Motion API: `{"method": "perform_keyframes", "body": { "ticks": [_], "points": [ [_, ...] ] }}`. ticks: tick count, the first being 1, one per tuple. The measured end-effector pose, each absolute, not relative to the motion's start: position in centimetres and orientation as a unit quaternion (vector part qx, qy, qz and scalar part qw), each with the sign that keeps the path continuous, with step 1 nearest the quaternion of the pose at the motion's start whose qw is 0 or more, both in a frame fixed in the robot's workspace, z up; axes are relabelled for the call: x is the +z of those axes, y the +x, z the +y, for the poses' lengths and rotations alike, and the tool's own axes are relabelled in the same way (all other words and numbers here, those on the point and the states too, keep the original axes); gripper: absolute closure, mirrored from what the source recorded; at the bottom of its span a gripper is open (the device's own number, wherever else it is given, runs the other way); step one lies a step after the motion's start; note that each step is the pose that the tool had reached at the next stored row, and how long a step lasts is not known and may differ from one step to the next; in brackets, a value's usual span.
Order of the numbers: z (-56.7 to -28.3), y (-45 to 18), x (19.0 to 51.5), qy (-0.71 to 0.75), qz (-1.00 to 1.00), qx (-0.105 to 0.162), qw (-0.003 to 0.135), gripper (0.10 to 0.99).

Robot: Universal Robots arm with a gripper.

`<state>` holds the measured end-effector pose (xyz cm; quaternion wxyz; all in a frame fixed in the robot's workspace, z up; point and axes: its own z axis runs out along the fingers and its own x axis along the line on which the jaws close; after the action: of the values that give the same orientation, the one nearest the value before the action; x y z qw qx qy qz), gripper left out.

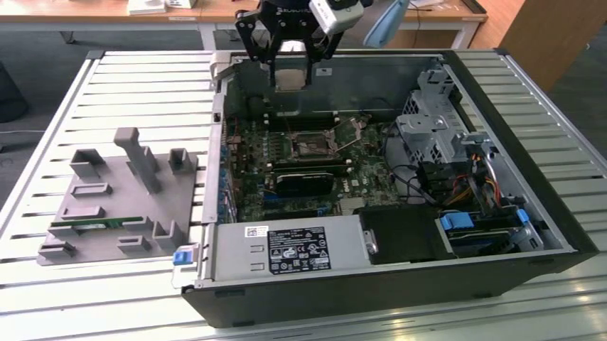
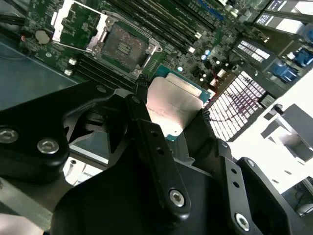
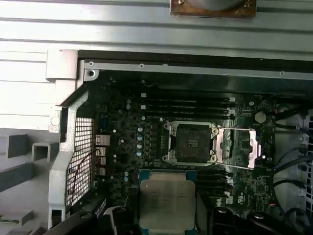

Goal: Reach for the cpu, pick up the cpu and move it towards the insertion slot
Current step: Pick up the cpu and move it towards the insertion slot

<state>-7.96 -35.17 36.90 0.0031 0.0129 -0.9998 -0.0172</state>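
Transport is the step we judge to be in hand: our gripper [image 1: 290,71] hangs above the far wall of the open computer case [image 1: 531,234] on the worktop [image 1: 114,85], its jaws clamped on the cpu [image 3: 167,203], silvery top plain in both wrist views. The insertion slot [image 3: 191,142] lies uncovered on the green board, its metal frame swung aside, near but apart from the chip. We reckon the next move calls for careful squaring over that socket.

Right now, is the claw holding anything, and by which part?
Yes. The claw holds the cpu by two opposite edges, its metal top bare, short of the open insertion slot.
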Motion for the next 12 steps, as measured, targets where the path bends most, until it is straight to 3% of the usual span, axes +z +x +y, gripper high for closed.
{"method": "perform_keyframes", "body": {
  "ticks": [12],
  "points": [
    [-34.0,-5.8,36.7,0.011,-1.0,-0.017,0.003,0.541]
  ]
}}
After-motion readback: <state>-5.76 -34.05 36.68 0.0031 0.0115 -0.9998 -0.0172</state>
